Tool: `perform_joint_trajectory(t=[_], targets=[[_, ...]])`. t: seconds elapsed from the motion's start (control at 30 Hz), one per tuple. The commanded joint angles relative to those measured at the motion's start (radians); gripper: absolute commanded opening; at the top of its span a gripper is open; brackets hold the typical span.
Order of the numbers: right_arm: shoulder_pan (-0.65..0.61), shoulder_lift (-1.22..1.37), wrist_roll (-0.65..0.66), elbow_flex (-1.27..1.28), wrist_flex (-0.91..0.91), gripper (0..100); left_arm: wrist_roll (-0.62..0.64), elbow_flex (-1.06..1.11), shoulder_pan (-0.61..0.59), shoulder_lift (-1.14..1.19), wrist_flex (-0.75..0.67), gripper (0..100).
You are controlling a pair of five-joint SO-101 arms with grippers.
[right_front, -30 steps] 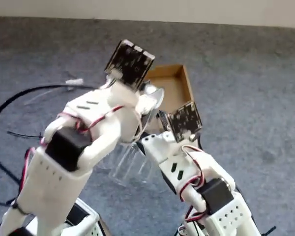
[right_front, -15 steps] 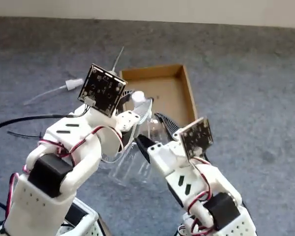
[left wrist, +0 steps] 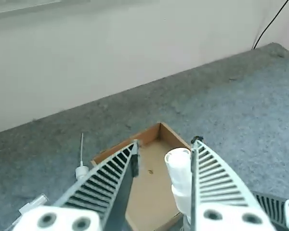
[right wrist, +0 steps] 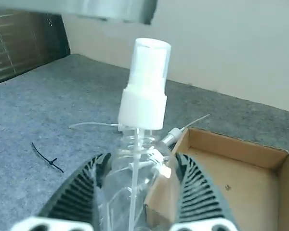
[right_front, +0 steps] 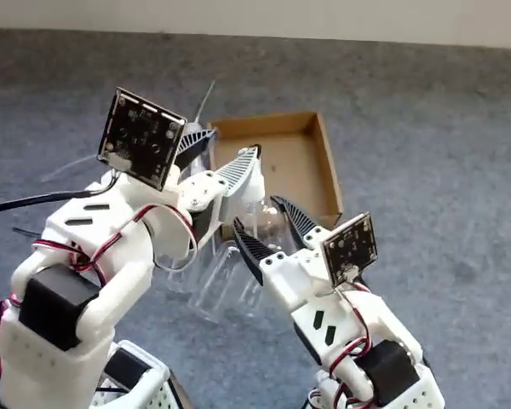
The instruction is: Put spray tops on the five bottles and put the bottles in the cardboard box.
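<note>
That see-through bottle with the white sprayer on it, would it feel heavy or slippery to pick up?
Probably light: the bottle looks empty, with only a thin tube inside. Its smooth clear wall may be slippery, so the ribbed fingers of the right gripper likely help. Tall and narrow under the spray top, it may tip if pushed.

The left arm is bent up high. Its end effector (right_front: 221, 155) is partly open and points away from the base. The right arm sits lower, just beside it. Its end effector (right_front: 257, 213) is roughly level and squeezes a bottle (right wrist: 119, 185) between both fingers.
</note>
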Motion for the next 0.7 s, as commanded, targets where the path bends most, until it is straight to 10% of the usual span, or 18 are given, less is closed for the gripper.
perform_joint_trajectory(t=[0.0, 0.67], targets=[[0.012, -0.013, -0.008, -0.012, -0.027, 0.4, -0.002, -0.051, 0.01, -0.01, 0.015, 17], [0.012, -0.021, -0.009, -0.012, -0.027, 0.4, -0.049, -0.07, -0.047, 0.125, -0.029, 17]])
